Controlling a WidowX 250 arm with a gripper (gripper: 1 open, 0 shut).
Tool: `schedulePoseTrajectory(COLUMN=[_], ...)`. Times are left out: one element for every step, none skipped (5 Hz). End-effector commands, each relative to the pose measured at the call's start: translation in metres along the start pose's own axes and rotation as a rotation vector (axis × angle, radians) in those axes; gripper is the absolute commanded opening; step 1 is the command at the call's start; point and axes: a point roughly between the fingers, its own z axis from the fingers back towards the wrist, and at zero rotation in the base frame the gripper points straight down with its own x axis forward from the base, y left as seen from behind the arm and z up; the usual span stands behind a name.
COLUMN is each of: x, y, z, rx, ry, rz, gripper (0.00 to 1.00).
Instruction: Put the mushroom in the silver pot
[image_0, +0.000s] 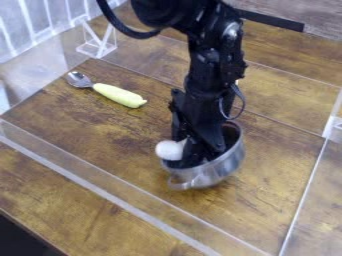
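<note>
Now the pincer (183, 148) is clamped on the toy mushroom (170, 150), down in the silver pot (210, 168), right of centre in the lower half of the frame. The mushroom's pale, rounded end shows at the pot's left side; the rest of it is hidden by the black arm (207, 65), which comes in from the top of the frame. The pot sits tilted on the wooden counter (80, 170), its shiny wall facing the bottom of the frame. Toward the upper left lies a metal spoon with a slim yellow-green handle.
</note>
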Motion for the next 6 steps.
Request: schedulePoseTrajectory(x=[0.002, -0.009, -0.018, -0.014, -0.009, -0.01], y=[0.002, -0.004, -0.008, -0.006, -0.004, -0.005], z=[-0.003, -0.001, 0.003, 0.007, 0.016, 0.014], rx=[-0.016, -0.029, -0.04, -0.046, -0.044, -0.049], ry=[-0.045, -0.043, -0.036, -0.034, -0.037, -0.062], rz=[-0.028, -0.011, 0.016, 0.058, 0.097, 0.056], gripper=[0.0, 0.0, 0.0, 0.0, 0.0, 0.0])
